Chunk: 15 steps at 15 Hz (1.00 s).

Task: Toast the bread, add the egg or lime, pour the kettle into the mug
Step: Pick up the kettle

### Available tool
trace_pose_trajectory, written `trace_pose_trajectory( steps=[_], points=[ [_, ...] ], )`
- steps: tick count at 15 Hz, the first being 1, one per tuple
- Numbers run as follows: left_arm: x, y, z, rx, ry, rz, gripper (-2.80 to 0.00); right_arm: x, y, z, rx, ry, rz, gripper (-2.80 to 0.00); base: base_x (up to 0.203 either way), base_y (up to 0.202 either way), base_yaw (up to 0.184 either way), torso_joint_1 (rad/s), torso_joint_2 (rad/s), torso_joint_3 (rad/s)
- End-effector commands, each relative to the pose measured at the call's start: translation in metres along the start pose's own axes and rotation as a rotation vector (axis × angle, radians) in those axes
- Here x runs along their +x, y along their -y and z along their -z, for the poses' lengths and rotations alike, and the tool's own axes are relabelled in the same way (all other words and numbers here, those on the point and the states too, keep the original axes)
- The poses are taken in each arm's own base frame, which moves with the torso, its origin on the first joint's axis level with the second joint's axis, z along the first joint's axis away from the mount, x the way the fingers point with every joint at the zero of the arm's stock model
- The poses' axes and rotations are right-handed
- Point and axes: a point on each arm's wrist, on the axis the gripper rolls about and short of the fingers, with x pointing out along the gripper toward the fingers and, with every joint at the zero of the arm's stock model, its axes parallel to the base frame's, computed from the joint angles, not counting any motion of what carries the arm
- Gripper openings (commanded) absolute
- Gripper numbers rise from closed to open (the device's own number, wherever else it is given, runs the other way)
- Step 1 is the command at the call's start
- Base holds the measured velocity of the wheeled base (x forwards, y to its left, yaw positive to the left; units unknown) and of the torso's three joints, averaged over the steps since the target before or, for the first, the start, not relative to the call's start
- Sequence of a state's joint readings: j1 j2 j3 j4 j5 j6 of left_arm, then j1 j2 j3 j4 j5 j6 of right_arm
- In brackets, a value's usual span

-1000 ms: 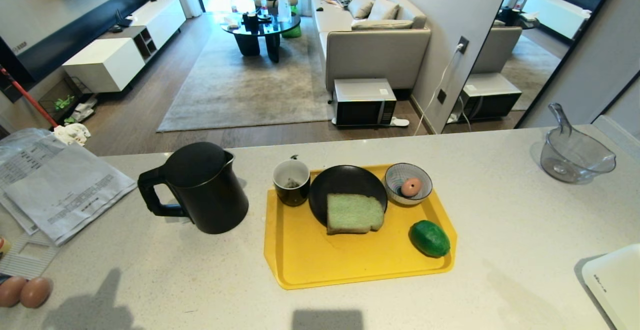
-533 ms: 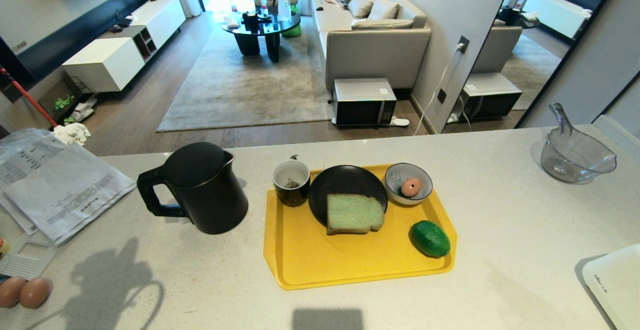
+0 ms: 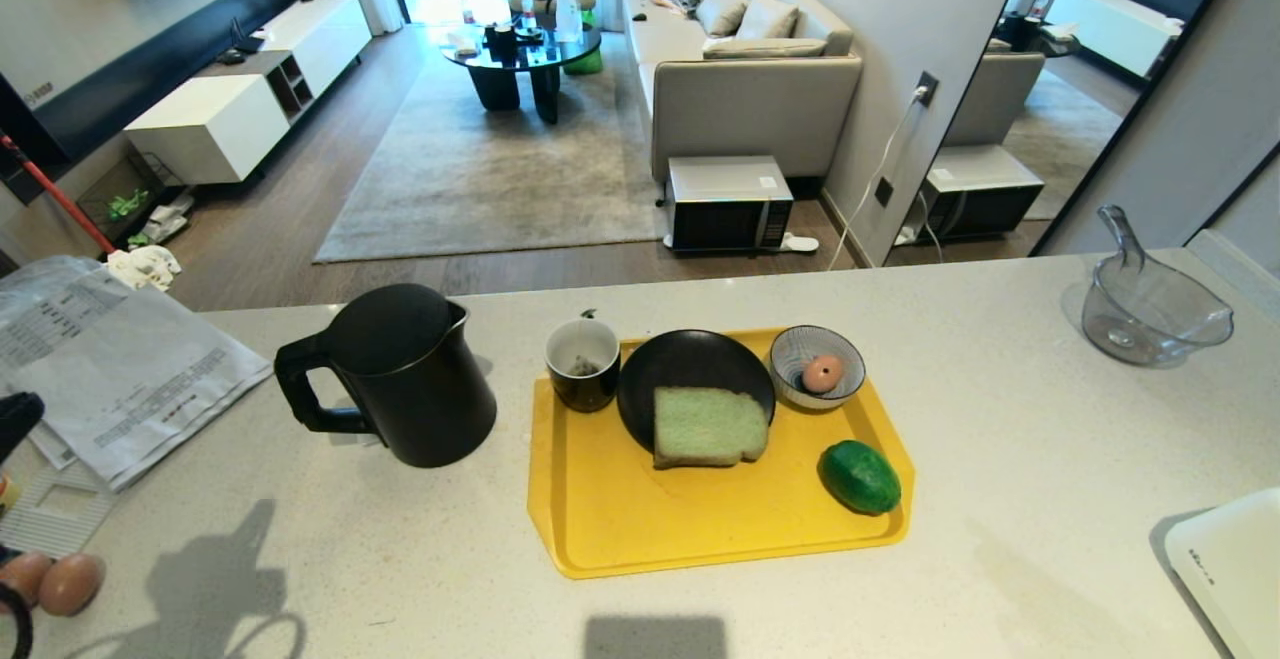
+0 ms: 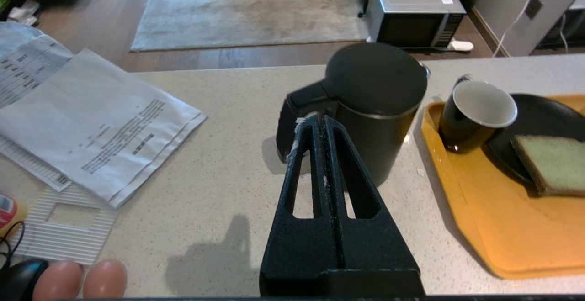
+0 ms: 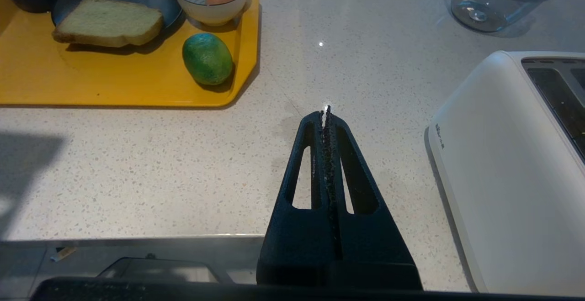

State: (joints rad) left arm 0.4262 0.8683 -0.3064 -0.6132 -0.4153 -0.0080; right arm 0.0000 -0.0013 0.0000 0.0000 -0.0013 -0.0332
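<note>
Bread lies on a black plate on the yellow tray, between the mug and a striped bowl holding 1 egg; the lime sits nearby. Kettle stands on the counter beside the tray. Left tool, pressed together and empty, hovers high to the left of the kettle; right tool, likewise together, hangs beside the toaster.
</note>
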Motion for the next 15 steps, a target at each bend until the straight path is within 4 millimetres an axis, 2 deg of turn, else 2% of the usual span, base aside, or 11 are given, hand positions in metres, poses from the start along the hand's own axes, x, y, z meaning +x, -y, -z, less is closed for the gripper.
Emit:
trace_pose_trajectory(
  steps=[1, 6, 9, 15],
  points=[
    [-0.005, -0.001, 0.024, 0.004, -0.035, -0.012, -2.8, 0.0, 0.0, 0.0, -0.001, -0.001, 0.0, -2.8, 0.0, 0.0, 0.0, 0.0, 0.0, 0.0],
    [0.012, -0.009, 0.061, -0.036, -0.129, -0.009, -2.8, 0.0, 0.0, 0.0, -0.001, -0.001, 0.0, -2.8, 0.0, 0.0, 0.0, 0.0, 0.0, 0.0],
    [0.019, -0.013, 0.066, -0.048, -0.145, -0.012, -2.8, 0.0, 0.0, 0.0, -0.001, -0.001, 0.0, -2.8, 0.0, 0.0, 0.0, 0.0, 0.0, 0.0],
    [0.038, -0.022, 0.091, -0.1, -0.291, -0.013, -2.8, 0.0, 0.0, 0.0, -0.001, -0.001, 0.0, -2.8, 0.0, 0.0, 0.0, 0.0, 0.0, 0.0]
  ],
)
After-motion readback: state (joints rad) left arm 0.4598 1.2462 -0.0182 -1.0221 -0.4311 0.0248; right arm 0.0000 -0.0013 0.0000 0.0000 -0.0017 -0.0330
